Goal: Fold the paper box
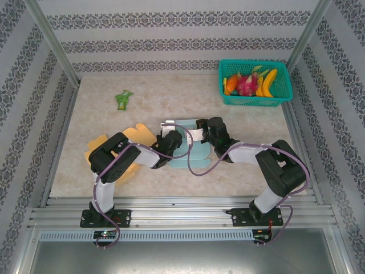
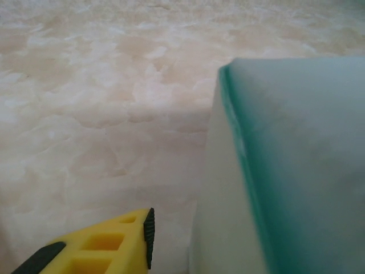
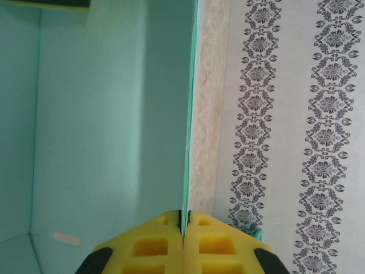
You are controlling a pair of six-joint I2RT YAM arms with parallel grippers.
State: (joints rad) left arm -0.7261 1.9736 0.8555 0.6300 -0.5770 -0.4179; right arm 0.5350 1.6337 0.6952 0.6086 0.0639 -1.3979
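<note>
Item: paper box, pale teal, part-folded, lying at the middle of the table between the two grippers. Markings: a small tan strip sits on the inner face of the box near a bottom corner, and whether it carries writing cannot be told. Right gripper: at the box's far right side. In the right wrist view its yellow fingers are pressed together at the tips with the thin edge of an upright teal panel pinched between them. That panel's inner face is smooth and plain, with creases where it meets adjoining panels. Left gripper: at the box's far left side. The left wrist view shows one yellow finger with a black pad, just beside the outside of a box wall, apart from it, above bare table. This gripper is partly open; whether it is moving cannot be told. Box wall there: upright, darker teal along its top edge, blurred by closeness. Other items: yellow sheet, flat on the table left of the box, partly under the left arm; small green toy, well beyond the box to the left; teal basket holding fruit, well beyond the box to the right.
</note>
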